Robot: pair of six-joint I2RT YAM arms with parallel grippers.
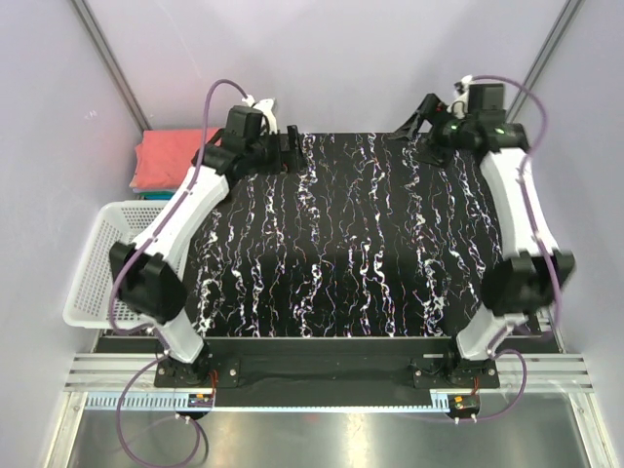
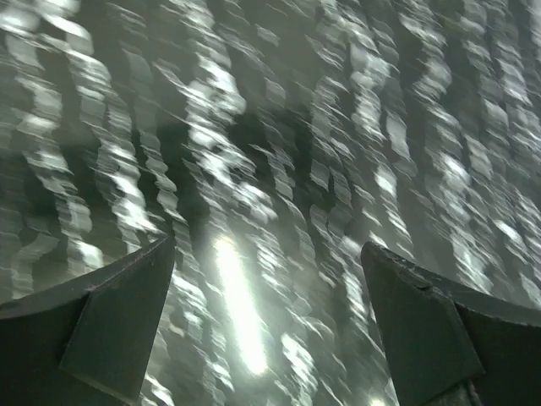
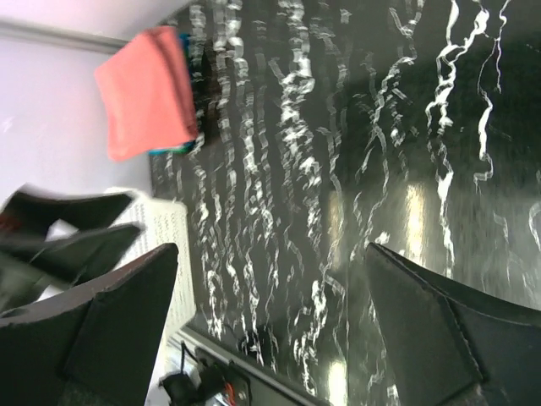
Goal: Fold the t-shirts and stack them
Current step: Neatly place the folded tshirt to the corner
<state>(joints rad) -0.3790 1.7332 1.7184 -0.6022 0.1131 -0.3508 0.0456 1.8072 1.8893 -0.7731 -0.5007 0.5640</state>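
Folded t-shirts sit in a stack at the table's back left corner, a salmon-pink one (image 1: 171, 156) on top. In the right wrist view the same pink shirt (image 3: 148, 89) lies over a teal one (image 3: 173, 150), of which only an edge shows. My left gripper (image 1: 288, 151) hovers open at the back of the table, right of the stack, with nothing between its fingers (image 2: 118, 313). Near the back right corner my right gripper (image 1: 414, 122) is open and empty too, its fingers (image 3: 431, 330) spread wide. The left wrist view is blurred and shows only the patterned tabletop.
The tabletop (image 1: 341, 253) is black with white marbled streaks. A white mesh basket (image 1: 102, 263) stands off the table's left edge, below the stack. Grey walls close in at the back and both sides. Part of the left arm (image 3: 68, 228) shows blurred in the right wrist view.
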